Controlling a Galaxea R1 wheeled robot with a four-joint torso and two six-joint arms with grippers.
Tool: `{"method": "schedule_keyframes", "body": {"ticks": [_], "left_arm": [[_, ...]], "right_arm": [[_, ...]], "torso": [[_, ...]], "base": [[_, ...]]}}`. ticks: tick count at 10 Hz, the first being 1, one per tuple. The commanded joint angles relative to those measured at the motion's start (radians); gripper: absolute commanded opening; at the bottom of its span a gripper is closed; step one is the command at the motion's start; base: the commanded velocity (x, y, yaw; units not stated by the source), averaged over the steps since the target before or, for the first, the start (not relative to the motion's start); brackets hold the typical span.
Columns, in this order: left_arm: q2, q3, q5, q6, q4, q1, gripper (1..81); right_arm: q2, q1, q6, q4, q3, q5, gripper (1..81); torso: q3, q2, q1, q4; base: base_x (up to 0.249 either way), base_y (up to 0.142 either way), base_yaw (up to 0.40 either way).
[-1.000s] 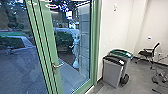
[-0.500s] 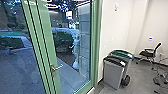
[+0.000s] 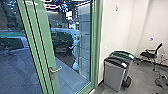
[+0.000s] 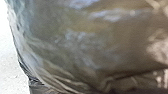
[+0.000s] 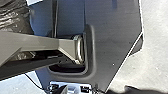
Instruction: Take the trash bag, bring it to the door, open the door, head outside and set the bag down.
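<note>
The green-framed glass door (image 3: 47,50) stands at the left and middle of the head view, with a silver lever handle (image 3: 55,69) low on its frame. Paving and dark bushes show through the glass. The dark, shiny trash bag (image 4: 87,42) spreads large and close in the left wrist view, its crinkled plastic bulging. Part of the same dark plastic (image 5: 15,18) shows at a corner of the right wrist view, beside the robot's own base. How the bag is gripped cannot be made out.
Two grey bins, one with a black lid (image 3: 115,75) and one with a green lid (image 3: 123,55), stand against the white wall right of the door. Farther right are a black office chair (image 3: 150,53) and cables (image 3: 160,79) on the grey floor.
The head view has shifted slightly: the door handle sits a little lower in it, and the bins and chair sit a little farther right. The door and bins look otherwise the same.
</note>
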Motion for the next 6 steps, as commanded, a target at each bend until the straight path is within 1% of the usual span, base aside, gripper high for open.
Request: {"method": "schedule_keyframes", "body": {"ticks": [1,6], "left_arm": [[-0.006,0.001,0.069,0.008,-0.003,-0.062,1.0],[-0.005,-0.001,0.072,0.008,-0.001,-0.062,1.0]], "right_arm": [[0.001,0.046,-0.002,-0.001,0.002,-0.062,81.1],[0.004,0.046,-0.003,-0.001,0.002,-0.06,81.1]], "torso": [[0.0,0.0,0.0,0.0],[0.0,0.0,0.001,0.0]], "base": [[0.122,0.0,0.0],[0.125,0.0,0.0]]}}
